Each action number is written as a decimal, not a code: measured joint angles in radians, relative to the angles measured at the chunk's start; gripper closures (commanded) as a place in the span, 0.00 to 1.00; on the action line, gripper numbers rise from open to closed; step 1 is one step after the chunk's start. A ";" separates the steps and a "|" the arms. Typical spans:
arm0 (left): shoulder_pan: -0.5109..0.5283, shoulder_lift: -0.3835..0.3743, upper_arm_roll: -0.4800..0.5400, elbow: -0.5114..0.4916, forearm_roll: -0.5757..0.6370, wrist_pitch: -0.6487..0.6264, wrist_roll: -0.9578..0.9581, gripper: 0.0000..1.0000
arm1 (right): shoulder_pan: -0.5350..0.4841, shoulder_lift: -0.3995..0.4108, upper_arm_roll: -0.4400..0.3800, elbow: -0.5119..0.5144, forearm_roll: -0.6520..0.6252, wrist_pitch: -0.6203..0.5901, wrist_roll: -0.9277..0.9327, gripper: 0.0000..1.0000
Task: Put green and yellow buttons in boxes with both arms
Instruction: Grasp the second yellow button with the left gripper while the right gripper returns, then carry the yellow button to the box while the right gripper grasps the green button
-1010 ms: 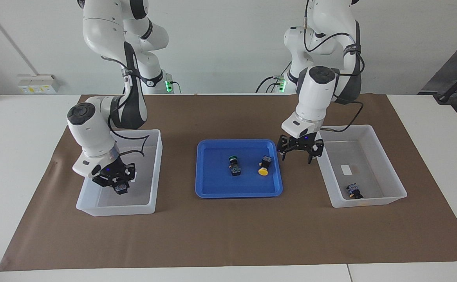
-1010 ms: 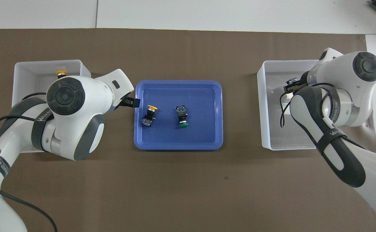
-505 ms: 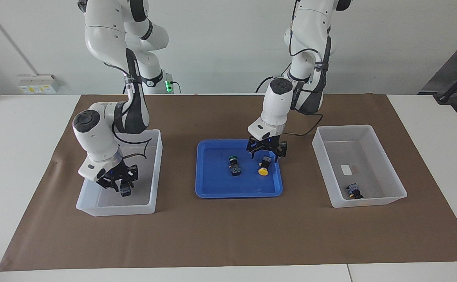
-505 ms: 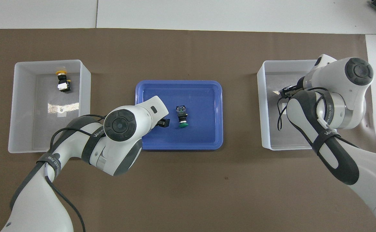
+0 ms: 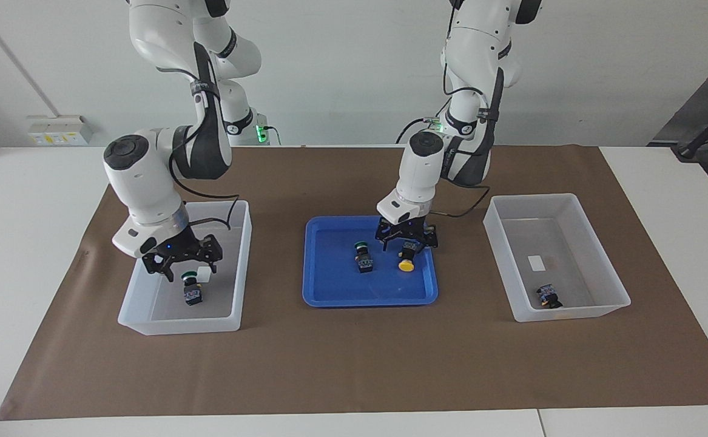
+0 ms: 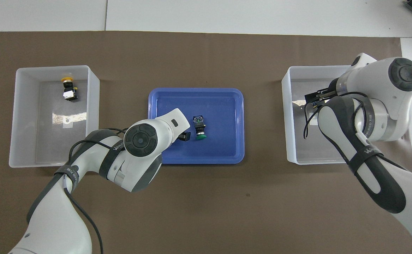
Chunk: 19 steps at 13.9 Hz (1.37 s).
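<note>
You see one green-capped button (image 5: 191,291) lying in the bin (image 5: 141,315) at frame left, a second (image 5: 362,257) beside a yellow-capped one (image 5: 407,260) at centre frame, both on their sides, and another yellow button (image 6: 67,88) lying in the other bin (image 5: 602,306), lower right.

A white tabletop (image 5: 38,200) fills the scene, made of panels with thin seams visible along its edge farthest from the robots. A brown mat (image 5: 341,358) covers most of it. The wall (image 5: 341,67) is plain white, evenly lit. A white socket box (image 5: 59,130) with yellow labels is on the wall at the right arm's end. At the left arm's end stands dark equipment (image 5: 702,130), partly out of view.
</note>
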<state>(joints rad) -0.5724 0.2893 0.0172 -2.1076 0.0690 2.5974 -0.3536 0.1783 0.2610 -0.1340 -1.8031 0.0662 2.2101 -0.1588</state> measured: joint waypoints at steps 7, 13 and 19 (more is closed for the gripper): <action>0.003 -0.007 0.023 0.048 0.000 -0.053 -0.002 0.00 | 0.211 0.001 0.007 0.048 0.001 -0.022 0.354 0.00; -0.001 -0.006 0.014 0.020 0.000 -0.058 -0.002 0.34 | 0.306 0.078 0.008 0.046 0.001 0.062 0.458 0.00; -0.005 -0.013 0.008 -0.005 0.000 -0.071 -0.010 1.00 | 0.335 0.080 0.010 0.023 0.039 0.104 0.458 0.00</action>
<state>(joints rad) -0.5770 0.2760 0.0250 -2.1130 0.0689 2.5262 -0.3636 0.5134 0.3414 -0.1239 -1.7804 0.1055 2.3145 0.2994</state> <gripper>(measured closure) 0.590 0.000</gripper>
